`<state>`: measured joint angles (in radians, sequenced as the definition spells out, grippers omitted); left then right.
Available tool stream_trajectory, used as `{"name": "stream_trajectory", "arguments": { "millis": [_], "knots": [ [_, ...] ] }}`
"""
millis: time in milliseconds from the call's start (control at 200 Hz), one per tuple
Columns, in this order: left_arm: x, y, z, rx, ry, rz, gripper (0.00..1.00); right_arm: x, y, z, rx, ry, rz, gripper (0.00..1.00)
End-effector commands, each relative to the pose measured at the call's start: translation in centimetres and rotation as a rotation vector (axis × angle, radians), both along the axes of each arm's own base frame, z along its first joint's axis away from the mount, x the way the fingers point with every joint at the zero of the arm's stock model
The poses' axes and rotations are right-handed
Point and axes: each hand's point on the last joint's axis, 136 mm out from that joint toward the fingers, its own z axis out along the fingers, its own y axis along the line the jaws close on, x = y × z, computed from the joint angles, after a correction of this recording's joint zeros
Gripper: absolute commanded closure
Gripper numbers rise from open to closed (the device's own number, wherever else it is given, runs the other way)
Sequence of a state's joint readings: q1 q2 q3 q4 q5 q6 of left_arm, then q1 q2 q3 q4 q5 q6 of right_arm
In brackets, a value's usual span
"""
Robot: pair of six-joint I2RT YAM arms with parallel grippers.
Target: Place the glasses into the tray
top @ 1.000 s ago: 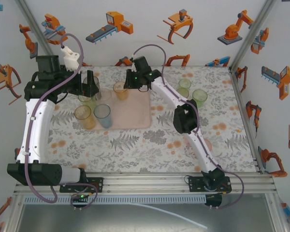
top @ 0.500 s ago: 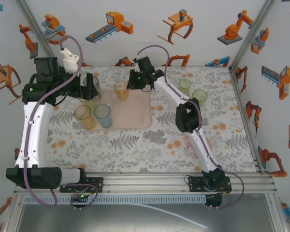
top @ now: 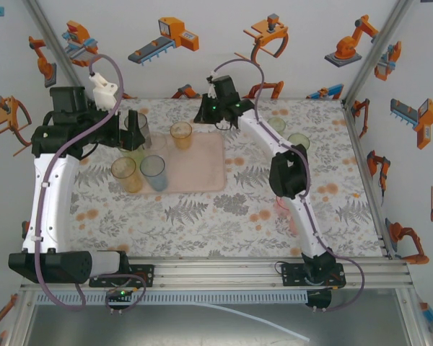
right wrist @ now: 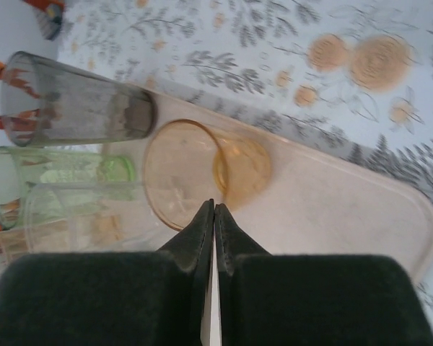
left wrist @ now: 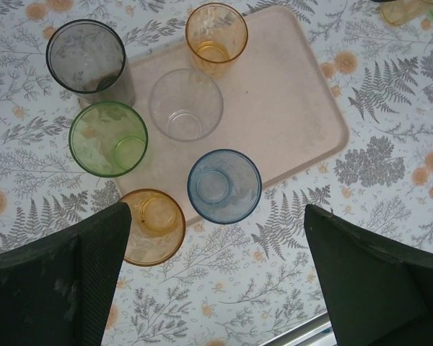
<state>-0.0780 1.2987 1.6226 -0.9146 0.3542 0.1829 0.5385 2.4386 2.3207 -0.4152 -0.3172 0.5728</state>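
Right pincer (right wrist: 214, 206), closed — hovering over tray (right wrist: 332, 209)

The light is bright, soft and even, coming from above; shadows on the floral-patterned worktop (top: 224, 209) are weak. The top and left wrist views are sharp. In the right wrist view the translucent plastic tumblers (right wrist: 195, 173) look slightly blurred, and the black right end effector (right wrist: 214, 213) is sharp.

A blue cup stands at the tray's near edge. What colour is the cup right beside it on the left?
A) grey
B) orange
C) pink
B: the orange cup stands just left of the blue cup, beside the tray's near corner.
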Motion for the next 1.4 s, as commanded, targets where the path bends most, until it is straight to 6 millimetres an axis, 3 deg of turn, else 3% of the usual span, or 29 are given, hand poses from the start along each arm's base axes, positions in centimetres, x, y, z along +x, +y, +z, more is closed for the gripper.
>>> {"name": "stream_trajectory", "arguments": {
  "millis": [0, 641, 966, 1392],
  "knots": [
    [-1.2, 0.2, 0.6, 0.027, -0.018, -0.014, 0.03, 0.8, -2.5, 2.7, -0.006, -0.058, -0.101, 0.96],
    [-1.1, -0.3, -0.1, 0.008, 0.006, -0.035, 0.03, -0.4, -0.5, -7.7, 0.050, 0.173, -0.052, 0.96],
    [-0.8, -0.4, -0.7, 0.008, 0.016, -0.035, 0.03, -1.1, 1.4, -9.7, 0.076, 0.211, -0.010, 0.95],
    [-0.8, -0.3, -1.1, 0.013, 0.021, -0.037, 0.03, -0.7, 4.3, -10.1, 0.173, 0.225, 0.028, 0.93]
  ]
}}
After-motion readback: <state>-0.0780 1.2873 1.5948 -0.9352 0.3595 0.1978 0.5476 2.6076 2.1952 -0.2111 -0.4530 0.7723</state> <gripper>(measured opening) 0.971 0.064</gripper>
